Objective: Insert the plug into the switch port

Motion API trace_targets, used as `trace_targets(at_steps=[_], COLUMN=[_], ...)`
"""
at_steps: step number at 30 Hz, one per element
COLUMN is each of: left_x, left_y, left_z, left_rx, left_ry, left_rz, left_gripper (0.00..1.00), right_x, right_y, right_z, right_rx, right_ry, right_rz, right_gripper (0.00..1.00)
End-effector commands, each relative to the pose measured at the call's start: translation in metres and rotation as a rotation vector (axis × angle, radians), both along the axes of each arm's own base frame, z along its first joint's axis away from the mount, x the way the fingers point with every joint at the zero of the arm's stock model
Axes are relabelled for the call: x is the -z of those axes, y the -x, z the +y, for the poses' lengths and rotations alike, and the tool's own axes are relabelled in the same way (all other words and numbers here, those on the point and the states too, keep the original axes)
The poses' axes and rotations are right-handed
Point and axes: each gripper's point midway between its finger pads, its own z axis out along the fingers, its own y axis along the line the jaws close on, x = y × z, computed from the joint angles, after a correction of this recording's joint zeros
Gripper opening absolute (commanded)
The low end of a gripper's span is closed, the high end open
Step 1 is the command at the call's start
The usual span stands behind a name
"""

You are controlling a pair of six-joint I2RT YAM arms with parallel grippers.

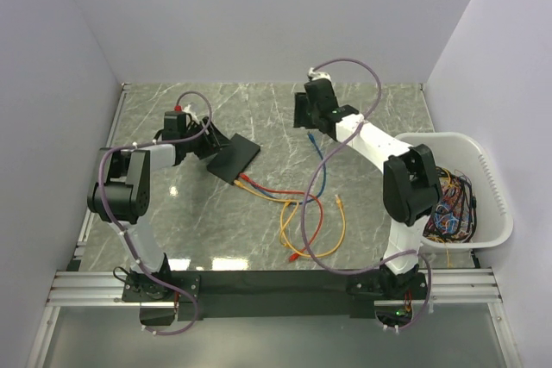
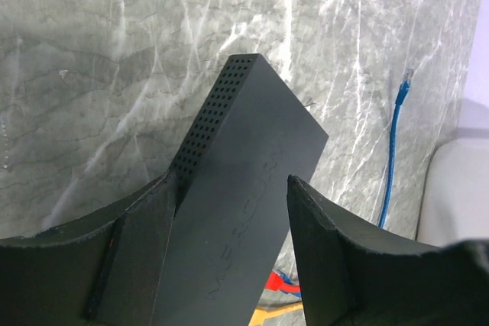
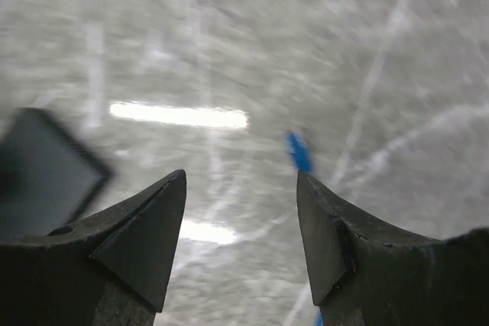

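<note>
Where the switch (image 2: 260,135) sits: on the table between the left gripper (image 2: 229,185)'s fingers.
Right gripper (image 3: 241,177): jaws spread wide; blue plug (image 3: 298,150) lies on the table (image 3: 229,36) below.

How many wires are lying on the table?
3: a red wire and an orange wire looped in the middle, a blue wire beside them. More sit tangled in the white tub.

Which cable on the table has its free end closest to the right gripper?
The blue cable: its tip shows just ahead of the open right gripper in the wrist view; the other cables lie nearer the arm bases.
</note>
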Motion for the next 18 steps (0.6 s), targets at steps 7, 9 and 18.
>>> trace_targets(at_steps=[7,9,18], left_x=[-0.032,-0.031,-0.031], left_y=[0.008,0.010,0.011], left_z=[-0.002,-0.002,-0.004], left_rx=[0.007,0.006,0.010], left_ry=[0.014,0.016,0.024], left_rz=[-0.079,-0.076,-0.078], left_gripper=[0.64,0.64,0.64], right_x=[0.076,0.089,0.112], right_y=[-0.010,-0.012,-0.021], right_z=[-0.052,-0.055,-0.054], right_rx=[0.104,0.102,0.096], right_ry=[0.007,0.006,0.015], right_rz=[0.224,0.256,0.315], right_gripper=[0.67,0.67,0.65])
